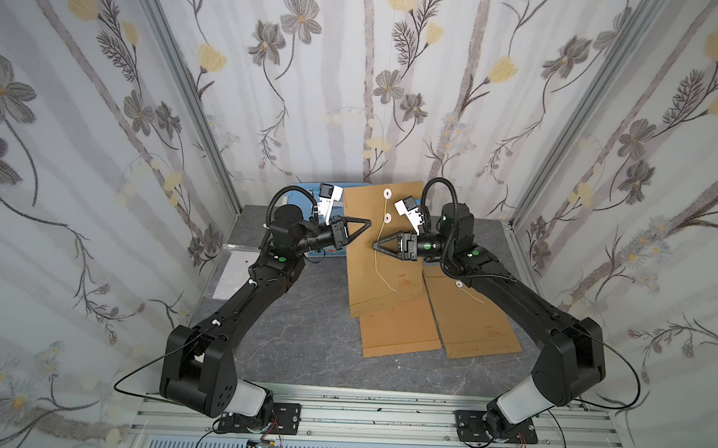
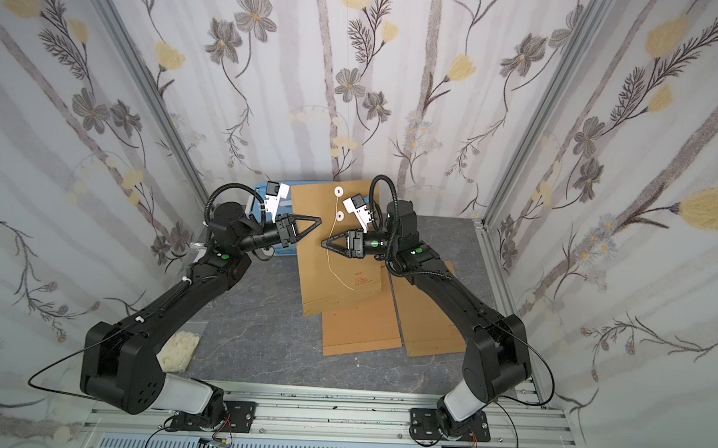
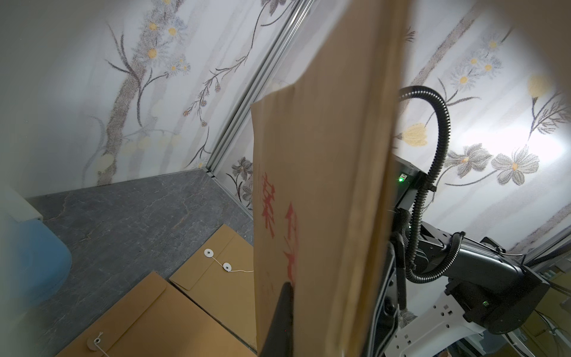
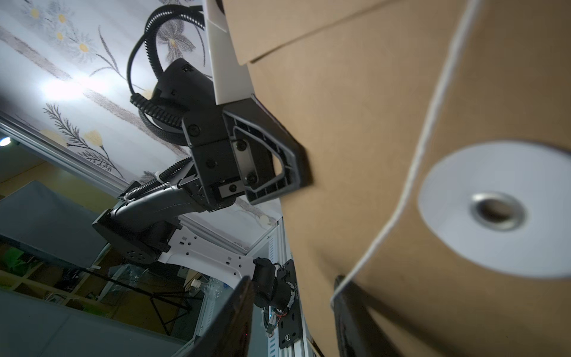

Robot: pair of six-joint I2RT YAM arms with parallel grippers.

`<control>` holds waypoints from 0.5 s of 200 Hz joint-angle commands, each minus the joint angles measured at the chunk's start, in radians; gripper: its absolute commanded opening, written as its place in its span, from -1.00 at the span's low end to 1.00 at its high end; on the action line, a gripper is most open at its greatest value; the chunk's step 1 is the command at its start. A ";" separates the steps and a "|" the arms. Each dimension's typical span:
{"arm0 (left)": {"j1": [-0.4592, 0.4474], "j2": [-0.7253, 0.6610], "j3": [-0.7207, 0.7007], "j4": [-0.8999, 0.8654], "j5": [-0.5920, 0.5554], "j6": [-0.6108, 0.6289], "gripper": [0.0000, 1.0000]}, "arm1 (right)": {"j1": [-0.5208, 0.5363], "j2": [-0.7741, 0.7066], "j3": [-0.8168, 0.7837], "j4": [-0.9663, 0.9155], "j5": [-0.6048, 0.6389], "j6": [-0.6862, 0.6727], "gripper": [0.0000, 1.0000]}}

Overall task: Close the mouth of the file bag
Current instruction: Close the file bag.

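Grey marbled tabletop (image 1: 301, 355) within floral-papered walls (image 1: 82, 138), brown file bag (image 1: 363, 283) aloft.

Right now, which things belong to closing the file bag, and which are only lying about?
For the job: upright file bag, clamped in the left tool; its string; white disc; right tool, open beside the string.
Lying about for now: middle flat file bag; flat file bag by the right arm; blue case; white sheet.

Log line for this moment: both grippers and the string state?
left gripper: shut on file bag | right gripper: open, at string | tie: hanging loose, not wound
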 commanded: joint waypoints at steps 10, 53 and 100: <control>0.002 -0.004 -0.004 0.069 -0.022 -0.026 -1.00 | 0.008 0.002 0.005 -0.075 0.114 -0.069 -0.16; 0.005 -0.002 -0.013 0.097 -0.044 -0.048 -1.00 | 0.032 0.021 0.001 -0.071 0.111 -0.073 -0.30; 0.016 -0.005 -0.032 0.131 -0.069 -0.077 -1.00 | 0.040 0.011 -0.042 -0.036 0.134 -0.061 -0.37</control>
